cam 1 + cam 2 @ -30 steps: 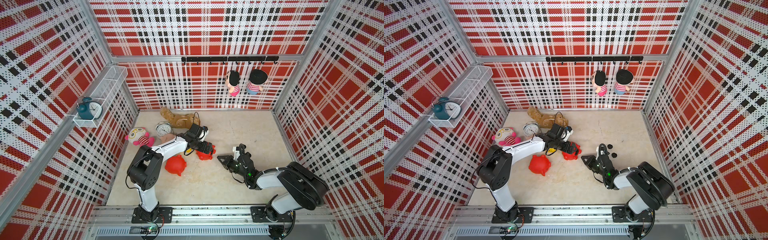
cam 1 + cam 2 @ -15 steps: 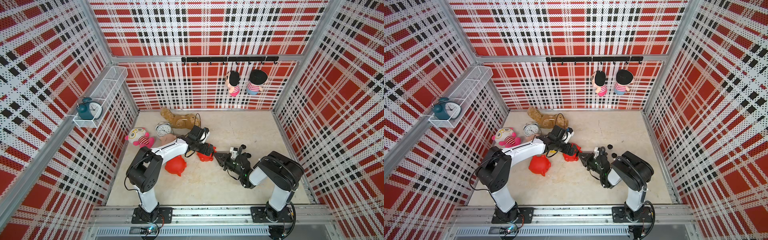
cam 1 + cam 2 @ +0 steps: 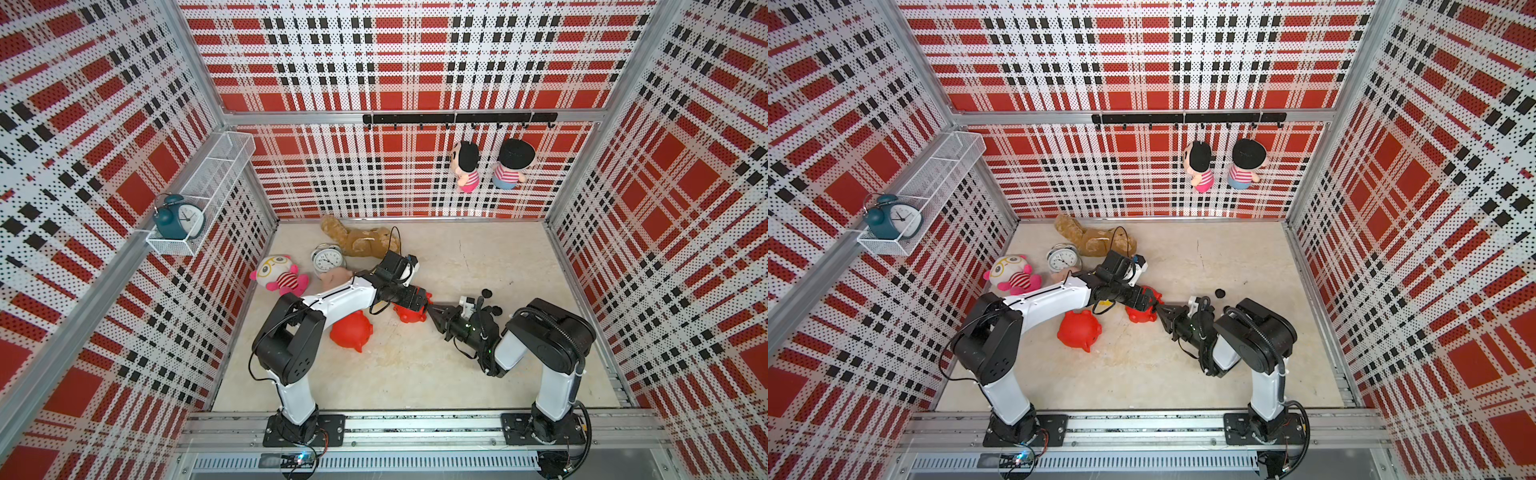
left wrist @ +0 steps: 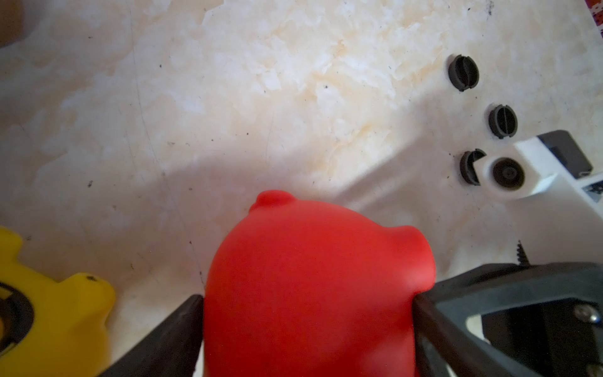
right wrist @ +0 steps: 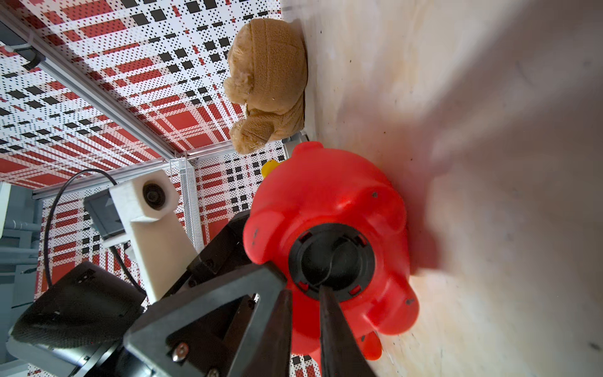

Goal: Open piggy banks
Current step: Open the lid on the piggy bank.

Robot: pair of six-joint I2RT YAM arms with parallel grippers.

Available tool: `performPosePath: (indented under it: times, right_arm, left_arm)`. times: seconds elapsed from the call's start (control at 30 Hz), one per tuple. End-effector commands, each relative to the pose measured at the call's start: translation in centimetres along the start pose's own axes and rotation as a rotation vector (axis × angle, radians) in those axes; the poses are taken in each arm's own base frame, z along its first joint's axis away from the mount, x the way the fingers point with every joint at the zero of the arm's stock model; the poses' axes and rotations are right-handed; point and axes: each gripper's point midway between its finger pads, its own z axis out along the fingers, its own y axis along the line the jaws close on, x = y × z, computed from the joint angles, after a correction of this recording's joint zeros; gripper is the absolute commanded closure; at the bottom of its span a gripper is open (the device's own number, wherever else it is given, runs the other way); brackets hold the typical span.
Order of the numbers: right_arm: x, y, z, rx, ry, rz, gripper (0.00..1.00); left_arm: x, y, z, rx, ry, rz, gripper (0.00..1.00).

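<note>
Mid-tabletop (image 3: 478, 257), the red piggy bank (image 3: 409, 312) sits tipped over. The left gripper (image 4: 307, 297) reaches in from 9 o'clock, fingers clamped on its flanks. The belly plug (image 5: 329, 258) faces 3 o'clock, straight at the right gripper (image 5: 304, 290). Those fingers stand a narrow gap apart, tips at the plug's rim; whether they pinch its ridge, I cannot tell. The line from back to belly runs 9 to 3, so the twist looks like the right arm's job.

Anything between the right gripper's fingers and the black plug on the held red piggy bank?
Nothing visible. The right gripper sits directly at the black round plug; the left gripper clamps the glossy red plastic piggy bank by its sides.
</note>
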Motion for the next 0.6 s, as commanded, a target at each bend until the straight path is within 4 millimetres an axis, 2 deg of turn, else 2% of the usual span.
performPosePath:
  times: [0.0,0.57]
  right_arm:
    - [0.1,0.8,0.6,-0.036,0.008,0.018,0.8]
    - [0.0,-1.0,1.5,0.029,0.008,0.086,0.81]
  left_arm:
    - [5.8,-0.2,1.1,0.004,0.189,-0.034,0.06]
    - [5.7,-0.8,1.0,0.02,0.175,-0.025,0.06]
